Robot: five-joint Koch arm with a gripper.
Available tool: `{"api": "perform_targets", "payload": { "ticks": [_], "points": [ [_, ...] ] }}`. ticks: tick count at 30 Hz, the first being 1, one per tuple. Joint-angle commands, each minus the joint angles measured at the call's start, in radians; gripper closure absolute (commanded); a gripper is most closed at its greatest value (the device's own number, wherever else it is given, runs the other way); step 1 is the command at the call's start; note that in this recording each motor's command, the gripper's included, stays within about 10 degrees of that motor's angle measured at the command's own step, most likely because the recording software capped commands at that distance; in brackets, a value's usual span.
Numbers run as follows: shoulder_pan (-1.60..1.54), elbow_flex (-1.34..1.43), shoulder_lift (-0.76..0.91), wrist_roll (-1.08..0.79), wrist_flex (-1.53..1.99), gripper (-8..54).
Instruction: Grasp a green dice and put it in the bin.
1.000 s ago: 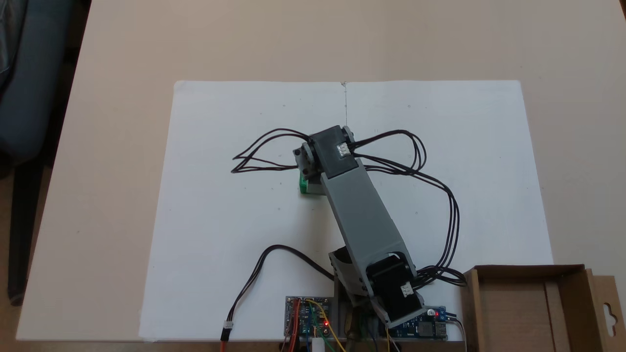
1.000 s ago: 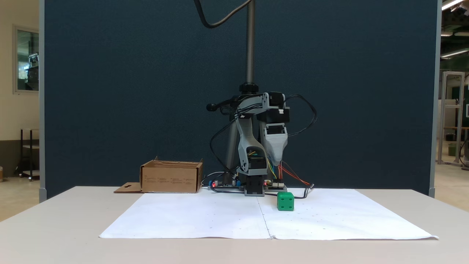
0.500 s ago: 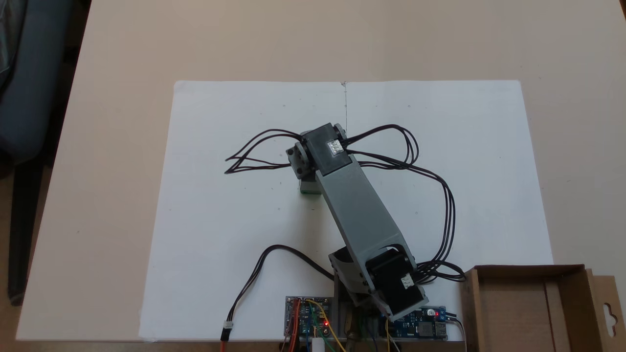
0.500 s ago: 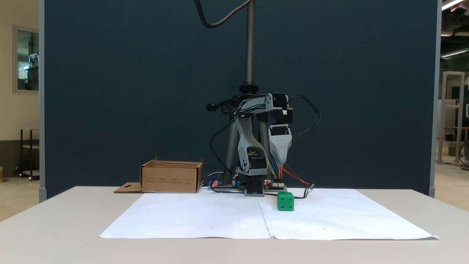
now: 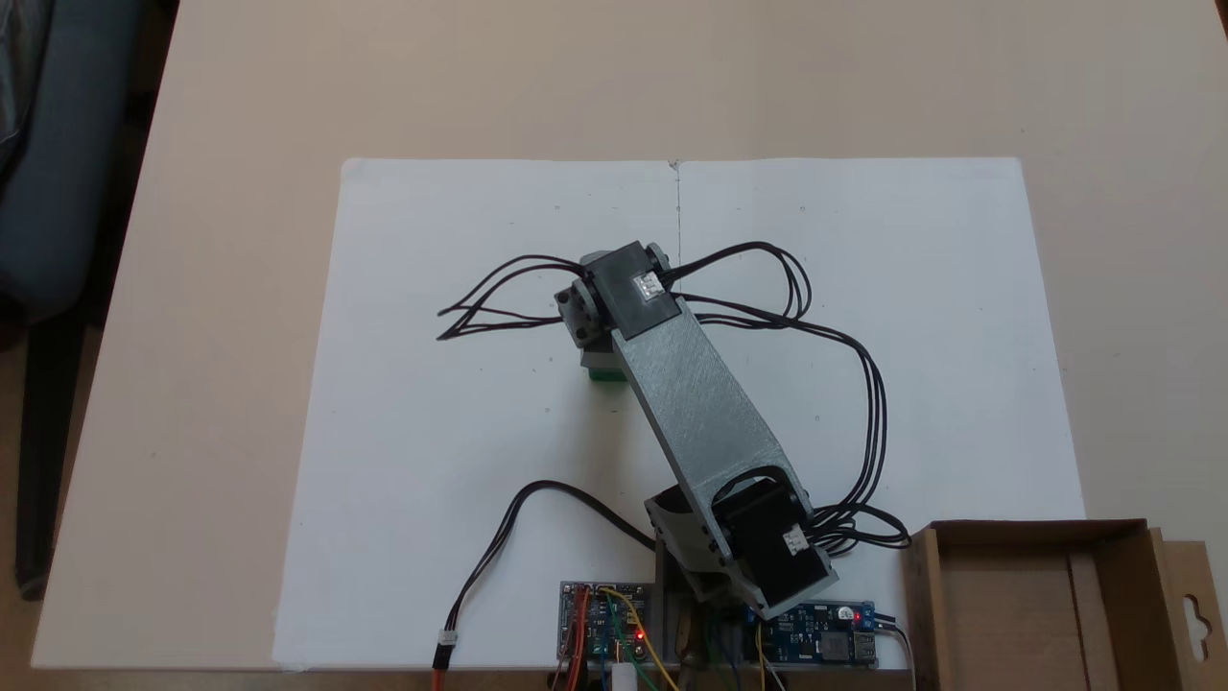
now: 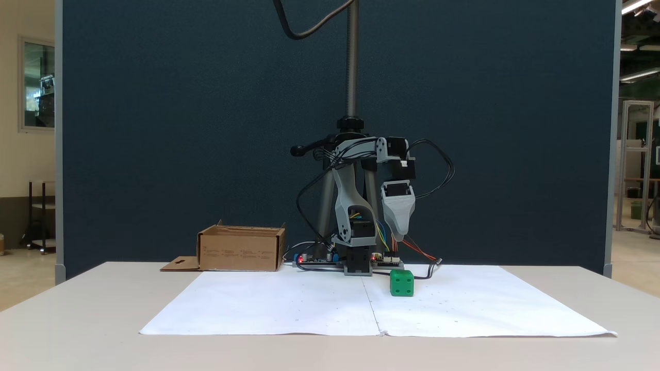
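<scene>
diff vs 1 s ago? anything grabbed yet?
Nothing grabbed. In the side fixed view the gripper has dropped lower and shifted slightly right, now above the green dice with a clear gap. From above, the wrist moved left over the dice, so less green shows. Whether the jaws are open cannot be told. The dice, the bin and the paper sheet stayed put.

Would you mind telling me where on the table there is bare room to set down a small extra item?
The white paper is bare left of the green dice and along its far edge. The tabletop beyond the paper is free too. It is crowded at the near edge: circuit boards, cables and the bin.
</scene>
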Motion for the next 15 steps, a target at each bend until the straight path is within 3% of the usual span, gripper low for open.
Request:
{"api": "perform_targets", "payload": {
  "ticks": [1,15],
  "points": [
    [-0.009,0.003,0.005,0.081,-0.031,1.9],
    [-0.020,0.089,0.003,0.135,-0.043,1.7]
  ]
}}
